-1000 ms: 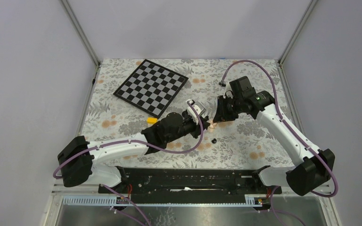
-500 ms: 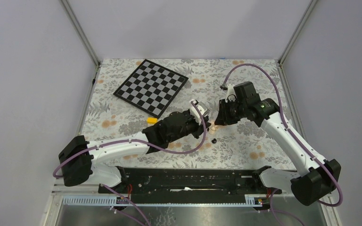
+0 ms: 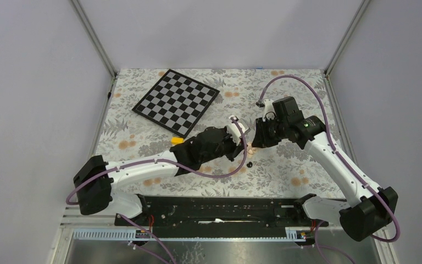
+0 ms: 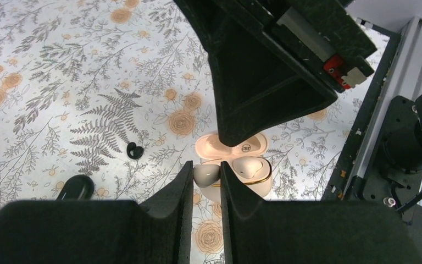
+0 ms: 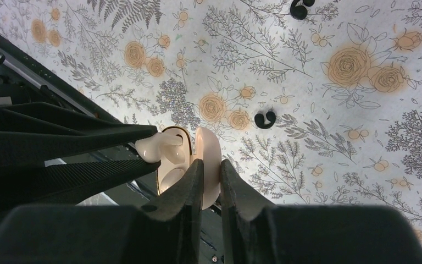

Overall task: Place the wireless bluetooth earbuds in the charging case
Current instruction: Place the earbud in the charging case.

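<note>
Left wrist: two pale earbuds (image 4: 251, 168), one case (image 4: 204, 147) (two black pieces (image 4: 135, 150))

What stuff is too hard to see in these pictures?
- Top view: the charging case and the held pale earbud are too small, tucked between the arms.
- Left wrist view: the right fingers cover part of its lid.
- Right wrist view: the top edge cuts off a small black piece.
- Left wrist view: the left fingers half hide a dark object.
</note>
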